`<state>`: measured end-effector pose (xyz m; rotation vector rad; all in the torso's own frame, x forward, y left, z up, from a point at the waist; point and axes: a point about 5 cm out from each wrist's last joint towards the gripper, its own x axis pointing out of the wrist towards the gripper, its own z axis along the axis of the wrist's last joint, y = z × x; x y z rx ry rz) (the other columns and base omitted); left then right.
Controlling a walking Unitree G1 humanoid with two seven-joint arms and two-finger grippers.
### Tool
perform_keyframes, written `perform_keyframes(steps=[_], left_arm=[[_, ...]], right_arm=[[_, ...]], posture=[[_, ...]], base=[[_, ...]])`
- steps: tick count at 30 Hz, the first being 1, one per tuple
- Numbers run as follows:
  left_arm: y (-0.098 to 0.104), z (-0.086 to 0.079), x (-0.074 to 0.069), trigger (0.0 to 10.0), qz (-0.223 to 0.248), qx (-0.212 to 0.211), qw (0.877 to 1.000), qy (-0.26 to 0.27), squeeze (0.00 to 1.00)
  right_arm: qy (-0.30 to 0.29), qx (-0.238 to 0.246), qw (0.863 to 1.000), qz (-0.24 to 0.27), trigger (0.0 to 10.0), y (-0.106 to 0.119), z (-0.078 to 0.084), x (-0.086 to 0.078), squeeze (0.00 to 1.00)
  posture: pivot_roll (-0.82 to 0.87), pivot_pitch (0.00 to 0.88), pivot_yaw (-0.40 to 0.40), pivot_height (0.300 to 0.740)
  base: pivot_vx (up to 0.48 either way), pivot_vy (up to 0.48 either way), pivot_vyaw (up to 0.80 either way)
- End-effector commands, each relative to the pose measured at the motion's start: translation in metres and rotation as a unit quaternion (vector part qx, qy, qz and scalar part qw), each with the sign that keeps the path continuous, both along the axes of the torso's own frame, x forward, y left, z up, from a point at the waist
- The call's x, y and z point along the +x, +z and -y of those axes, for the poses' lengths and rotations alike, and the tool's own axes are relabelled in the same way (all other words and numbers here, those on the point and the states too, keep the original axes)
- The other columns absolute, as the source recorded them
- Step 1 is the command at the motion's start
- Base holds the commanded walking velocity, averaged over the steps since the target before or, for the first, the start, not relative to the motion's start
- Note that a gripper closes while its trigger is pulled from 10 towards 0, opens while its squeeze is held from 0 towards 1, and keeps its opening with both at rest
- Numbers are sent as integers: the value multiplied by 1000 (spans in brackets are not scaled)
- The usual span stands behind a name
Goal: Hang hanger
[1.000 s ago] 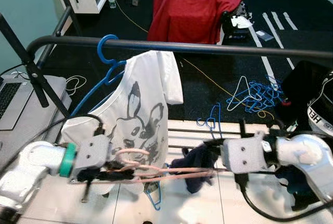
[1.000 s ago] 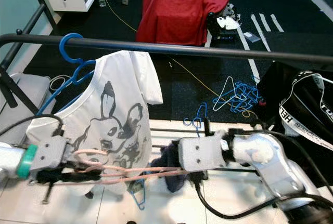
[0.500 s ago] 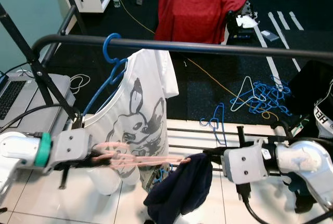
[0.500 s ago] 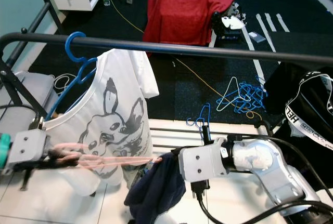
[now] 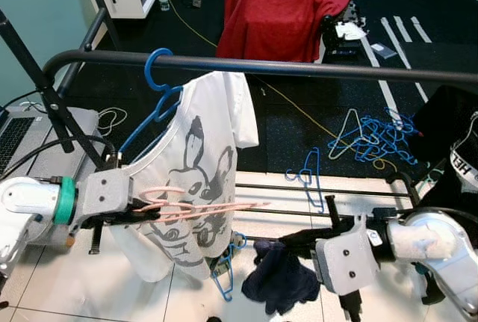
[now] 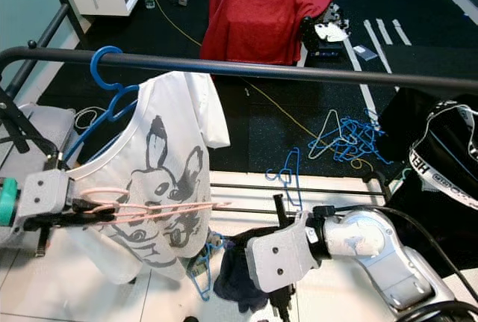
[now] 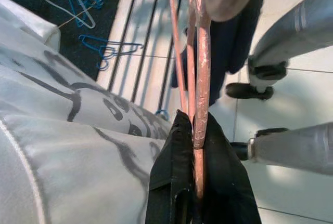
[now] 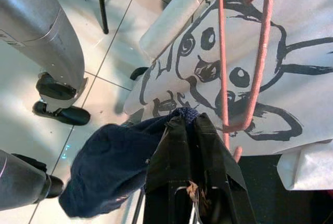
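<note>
Tiled floor [image 5: 60, 292] below, black carpet beyond, with a dark rail [image 5: 299, 68] running across the upper half of the frame. Already on it at upper left: a blue hanger [image 5: 153, 83] carrying a white printed T-shirt [image 5: 198, 172]. Left gripper [image 7: 195, 146] at lower left, clenched on a pink hanger [image 5: 202, 206] held level in front of the shirt, well below the rail. Right gripper [image 8: 187, 130] at lower centre, pinched on a dark blue garment [image 5: 280, 281] dangling apart from the pink hanger. Spare hangers [image 5: 370, 135] heaped on the carpet at right. Probably still dressing the hanger, not yet hanging. Next: feed the garment's neck over the hanger end, then lift and hook onto the rail.
</note>
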<state>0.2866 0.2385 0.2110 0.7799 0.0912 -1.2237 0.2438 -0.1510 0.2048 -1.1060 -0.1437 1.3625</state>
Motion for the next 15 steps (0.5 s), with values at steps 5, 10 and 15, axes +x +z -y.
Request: perform_keyframes(steps=[5, 10, 15], left_arm=[[-6, 1, -14, 10000, -54, -3, 998, -34, 0], [-9, 1, -21, 10000, -79, 5, 995, -56, 0], [-10, 0, -24, 10000, -92, 9, 994, -64, 0]], right_arm=[[9, 2, 1000, -3, 10000, -1, -2, -1, 0], [-7, -6, 1000, 0, 10000, -1, 6, 3, 0], [-20, -13, 1000, 2, 10000, -2, 11, 6, 0]], posture=[[-220, 196, 115, 740], [-218, 195, 117, 740], [-217, 195, 118, 740]], base=[[0, 0, 0], [0, 0, 0], [0, 0, 0]])
